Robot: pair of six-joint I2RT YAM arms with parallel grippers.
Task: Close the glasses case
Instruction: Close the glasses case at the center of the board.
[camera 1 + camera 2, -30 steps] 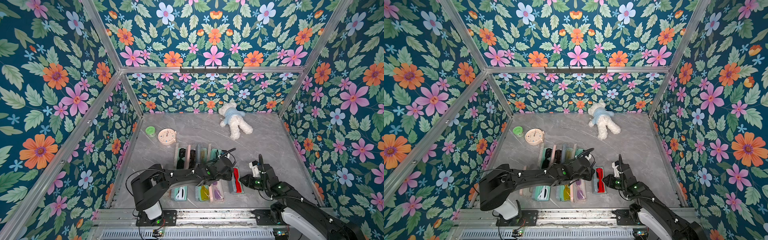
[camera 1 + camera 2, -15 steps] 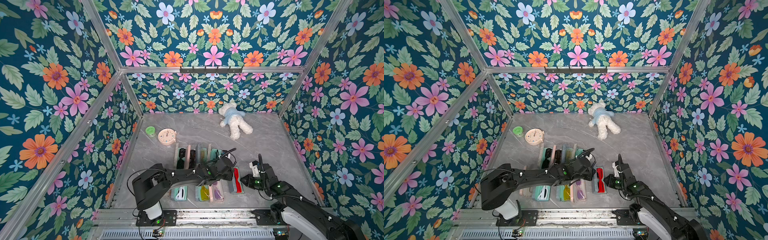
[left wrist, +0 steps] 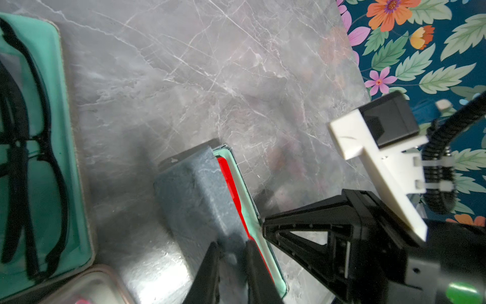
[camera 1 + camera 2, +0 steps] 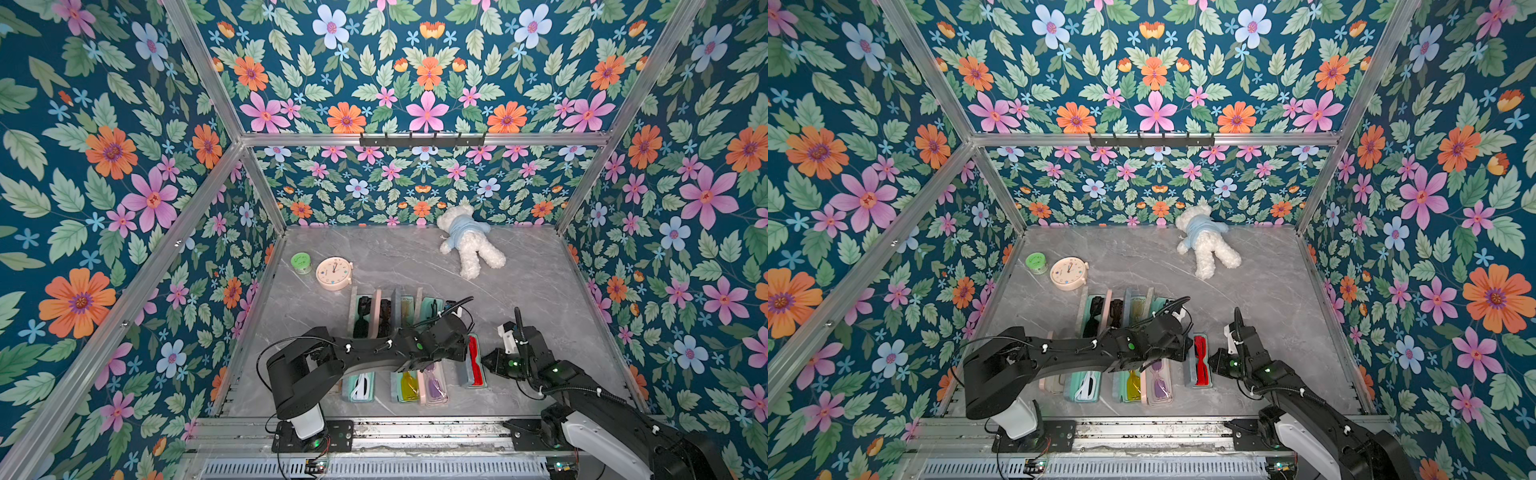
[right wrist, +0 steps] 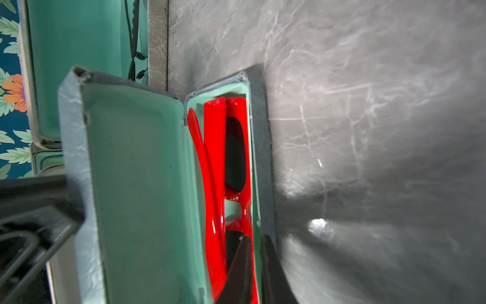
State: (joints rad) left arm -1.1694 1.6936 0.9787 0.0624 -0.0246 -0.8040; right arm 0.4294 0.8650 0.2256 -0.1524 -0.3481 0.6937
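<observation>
Far left of the marble table (image 4: pixel 540 291), near the wall, stand a green jar (image 4: pixel 301 262) and, just beside it, a round pink clock (image 4: pixel 333 273).

Nearer the robot lies a block of open glasses cases, side by side. The front row holds white glasses (image 4: pixel 360 386), yellow glasses (image 4: pixel 409 384) and purple glasses (image 4: pixel 434 384). The left arm (image 4: pixel 365 357) reaches across this block towards the right.

At the far edge, right of centre, a white teddy bear (image 4: pixel 469 243) in a blue top lies face down, well apart from the cases.

The grey glasses case (image 5: pixel 260 158) sits at the right end of the block, near the front of the table and apart from its neighbour. It is not closed. Its lid (image 3: pixel 200 189) stands partly raised on the hinge side, and its mint lining shows in the right wrist view. The red glasses (image 5: pixel 214 171) lie folded in the base, in plain sight.

The left gripper (image 3: pixel 232 244) is up against the grey outer face of the lid, with no finger on the lining.

The right gripper (image 5: pixel 256 238) comes in from the right and pinches the base's outer long wall. One finger is inside, over a dark lens; the other is outside, against the grey cover. In both top views the two grippers meet at this case (image 4: pixel 1190 365), left on the lid, right on the base.
</observation>
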